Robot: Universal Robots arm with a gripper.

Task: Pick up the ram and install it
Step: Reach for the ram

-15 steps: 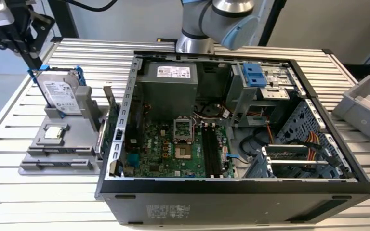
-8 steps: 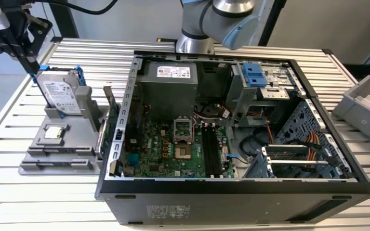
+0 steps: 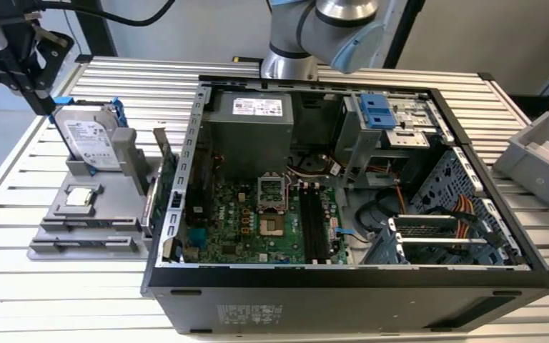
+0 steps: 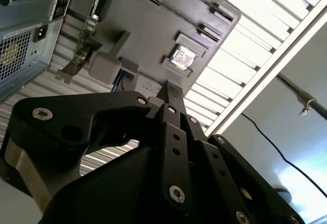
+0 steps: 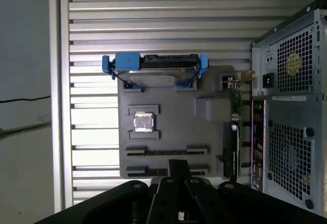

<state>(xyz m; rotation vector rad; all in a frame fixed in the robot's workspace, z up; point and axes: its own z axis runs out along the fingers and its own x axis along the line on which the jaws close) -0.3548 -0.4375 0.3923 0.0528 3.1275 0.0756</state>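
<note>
Above grey fixture tray (image 5: 173, 127), beside open case (image 3: 351, 307): I read claw (image 5: 179, 165) fingers pressed together, nothing gripped. Ram judged thin strip edge-on in tray slot (image 5: 166, 151); cannot confirm. Motherboard slots (image 3: 317, 221) look unfilled. Pickup, install both outstanding.

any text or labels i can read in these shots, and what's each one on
No text here is legible enough to quote.
hard drive label: white, print too small to read.
power supply label: white, print too small to read.
case sticker on the outer wall nearest the exterior camera: blurred.
rear panel label, a pale strip on the back of the case: too small to read.
</note>
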